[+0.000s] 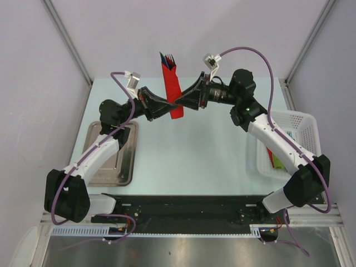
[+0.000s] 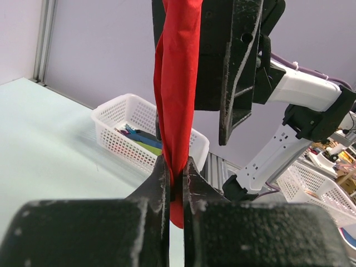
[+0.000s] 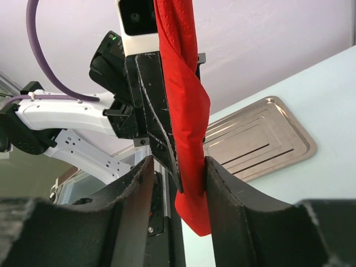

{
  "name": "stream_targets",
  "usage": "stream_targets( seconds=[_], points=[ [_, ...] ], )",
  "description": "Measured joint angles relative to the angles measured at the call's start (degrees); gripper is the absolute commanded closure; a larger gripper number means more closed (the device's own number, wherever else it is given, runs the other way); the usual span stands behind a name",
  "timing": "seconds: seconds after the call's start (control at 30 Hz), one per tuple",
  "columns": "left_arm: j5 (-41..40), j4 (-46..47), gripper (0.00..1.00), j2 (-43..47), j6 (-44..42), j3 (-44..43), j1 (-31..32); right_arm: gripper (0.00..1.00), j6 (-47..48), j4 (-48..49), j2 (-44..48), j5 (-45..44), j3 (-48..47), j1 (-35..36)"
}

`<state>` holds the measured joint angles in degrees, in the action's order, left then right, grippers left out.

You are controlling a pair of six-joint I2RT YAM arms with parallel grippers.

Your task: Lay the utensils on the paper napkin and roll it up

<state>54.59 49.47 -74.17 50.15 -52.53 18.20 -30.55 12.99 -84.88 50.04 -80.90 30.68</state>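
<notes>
Top external view: the left gripper (image 1: 169, 105) is pinching the rolled napkin (image 1: 173, 83) upright in mid-air, utensils (image 1: 168, 58) poking from its top, seemingly so it cannot unroll while the right gripper (image 1: 186, 100) is straddling it, jaws apart.

A shallow steel tray (image 1: 121, 169) (image 3: 261, 146) lies along the left edge of the pale green tabletop (image 1: 189, 161), near its middle. A white slotted plastic basket (image 1: 305, 119) (image 2: 118, 120) stands at the right edge, opposite the tray and well apart from it. Inside lie flat green, blue and red pieces (image 2: 142, 141), too small to name.
</notes>
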Motion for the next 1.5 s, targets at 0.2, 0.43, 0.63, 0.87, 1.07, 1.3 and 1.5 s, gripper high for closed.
stream_targets(
  seconds=[0.2,0.43,0.63,0.87,1.07,1.3,1.5],
  points=[
    [0.0,0.8,1.00,-0.2,0.0,0.0,0.6,0.64,-2.5,2.7,-1.0,0.2,0.0,0.0],
    [0.0,1.0,1.00,-0.3,0.3,0.0,0.9,1.00,-3.3,2.8,-2.0,0.6,-0.3,0.4],
    [-0.2,1.0,0.72,-0.3,1.4,-0.1,1.0,1.00,-1.1,1.8,-2.0,1.1,-0.9,0.2],
    [-0.3,-0.5,0.20,0.7,-1.8,0.2,2.3,1.00,0.5,-5.9,-1.8,1.9,-1.6,-2.7],
    [-0.4,-8.0,0.17,3.2,-9.4,0.9,2.3,1.00,0.9,-12.9,3.3,3.3,3.3,-11.2],
    [0.1,-17.9,0.06,3.7,-20.6,0.9,2.3,1.00,8.4,-29.5,15.7,5.1,11.5,-25.7],
    [1.5,-22.3,0.00,1.0,-25.5,-0.8,2.8,1.00,24.4,-50.0,17.9,7.0,12.3,-44.9]
  ],
)
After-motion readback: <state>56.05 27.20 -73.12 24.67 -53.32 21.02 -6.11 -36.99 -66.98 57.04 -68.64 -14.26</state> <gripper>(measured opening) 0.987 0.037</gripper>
